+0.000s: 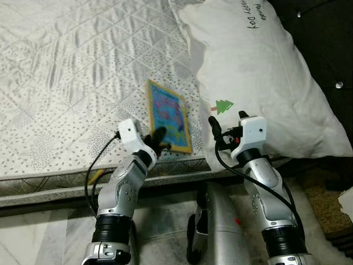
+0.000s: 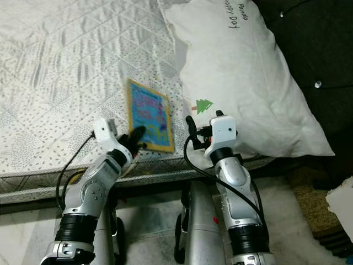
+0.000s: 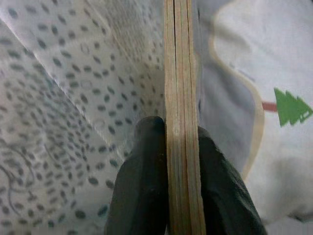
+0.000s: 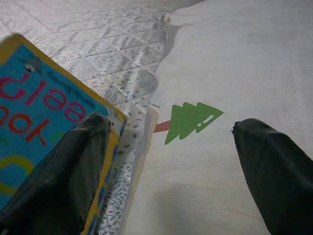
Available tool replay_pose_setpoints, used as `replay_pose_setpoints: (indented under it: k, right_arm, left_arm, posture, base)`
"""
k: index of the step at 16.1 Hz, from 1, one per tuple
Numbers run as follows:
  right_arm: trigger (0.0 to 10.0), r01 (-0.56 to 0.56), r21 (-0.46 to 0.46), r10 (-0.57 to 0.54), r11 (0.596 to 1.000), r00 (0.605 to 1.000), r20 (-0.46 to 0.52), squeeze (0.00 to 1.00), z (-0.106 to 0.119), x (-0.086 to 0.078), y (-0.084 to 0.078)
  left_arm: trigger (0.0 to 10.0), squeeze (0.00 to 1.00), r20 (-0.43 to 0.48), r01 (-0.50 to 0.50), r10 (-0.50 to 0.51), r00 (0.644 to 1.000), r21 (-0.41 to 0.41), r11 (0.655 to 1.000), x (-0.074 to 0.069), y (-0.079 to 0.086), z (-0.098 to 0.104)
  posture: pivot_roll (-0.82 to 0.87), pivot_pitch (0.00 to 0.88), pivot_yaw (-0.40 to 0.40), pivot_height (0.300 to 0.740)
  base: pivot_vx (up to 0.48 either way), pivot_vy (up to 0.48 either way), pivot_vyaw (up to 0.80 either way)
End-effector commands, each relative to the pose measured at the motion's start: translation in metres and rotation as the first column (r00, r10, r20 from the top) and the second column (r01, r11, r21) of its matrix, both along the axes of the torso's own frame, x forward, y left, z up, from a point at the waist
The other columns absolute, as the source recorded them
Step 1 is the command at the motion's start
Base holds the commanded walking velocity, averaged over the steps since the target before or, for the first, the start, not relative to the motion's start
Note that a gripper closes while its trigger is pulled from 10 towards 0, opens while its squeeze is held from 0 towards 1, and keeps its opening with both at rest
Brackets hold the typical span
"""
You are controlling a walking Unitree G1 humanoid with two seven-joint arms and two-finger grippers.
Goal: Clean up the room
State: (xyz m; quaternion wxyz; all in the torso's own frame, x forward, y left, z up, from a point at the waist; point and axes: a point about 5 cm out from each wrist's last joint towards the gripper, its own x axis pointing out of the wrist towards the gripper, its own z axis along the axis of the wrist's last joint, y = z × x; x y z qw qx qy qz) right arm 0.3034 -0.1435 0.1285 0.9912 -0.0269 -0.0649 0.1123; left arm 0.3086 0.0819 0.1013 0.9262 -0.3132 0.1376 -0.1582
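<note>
You are looking down at a quilted white bed (image 1: 66, 66), with the robot's two arms reaching over its near edge. A thin board book (image 1: 168, 115) is held tilted up over the bed near that edge, just beside a large white pillow (image 1: 259, 72). The book has a yellow border and a blue cover with red lettering (in the right wrist view the letters are upside down and cut off, so you cannot read a whole word).

The left gripper (image 1: 157, 139) is at the book's near edge; in the left wrist view its two black fingers (image 3: 142, 186) are clamped on either side of the layered board pages.

The right gripper (image 1: 227, 122) hovers low over the pillow's near corner, its fingers (image 4: 63, 166) spread wide and holding nothing; both fingertips are clear of the book.

The pillow carries a small green tree print (image 4: 190, 120) with a red trunk, and near its far end dark writing that reads "Panda" and "Happy Day" (image 1: 252, 14).
</note>
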Motion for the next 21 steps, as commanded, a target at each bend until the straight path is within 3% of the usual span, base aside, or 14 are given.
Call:
replay_pose_setpoints:
  k: [1,5,8,9,15,21]
  right_arm:
    - [10.0,0.002,-0.010,-0.002,1.000,1.000,-0.005,0.00,-0.002,0.000,-0.001]
    - [10.0,0.000,-0.007,0.000,1.000,1.000,-0.006,0.00,-0.003,0.000,0.002]
    - [10.0,0.006,-0.006,-0.006,1.000,1.000,-0.009,0.00,-0.005,-0.001,0.000]
    - [10.0,0.007,-0.005,-0.007,1.000,1.000,-0.010,0.00,-0.005,-0.001,0.001]
    - [10.0,0.001,-0.002,-0.001,1.000,1.000,-0.002,0.00,-0.002,0.003,0.003]
    - [10.0,0.000,0.000,0.000,1.000,1.000,0.004,0.00,-0.001,0.003,0.003]
  left_arm:
    - [10.0,0.00,-0.084,0.057,-0.062,0.994,-0.061,0.997,-0.013,-0.021,-0.016]
    - [10.0,0.00,-0.168,0.099,-0.102,0.981,-0.025,0.995,-0.011,-0.016,-0.024]
    - [10.0,0.00,-0.172,0.096,-0.093,0.981,0.011,0.995,-0.001,-0.004,-0.026]
    - [10.0,1.00,-0.173,0.103,-0.098,0.980,0.020,0.994,0.003,0.000,-0.026]
    - [10.0,1.00,-0.212,0.138,-0.107,0.971,0.134,0.981,0.034,0.028,-0.032]
    - [10.0,1.00,-0.222,0.154,-0.102,0.970,0.230,0.961,0.040,0.042,-0.036]
  posture:
    - [-0.04,0.213,-0.054,0.572]
    - [-0.04,0.218,-0.051,0.572]
    - [-0.04,0.221,-0.050,0.572]
    - [-0.04,0.223,-0.051,0.572]
    - [-0.04,0.228,-0.058,0.572]
    - [-0.04,0.213,-0.054,0.572]
  base:
    - [0.000,0.000,0.00]
    - [0.000,0.000,0.00]
    - [0.000,0.000,0.00]
    - [0.000,0.000,0.00]
    - [0.000,0.000,0.00]
    - [0.000,0.000,0.00]
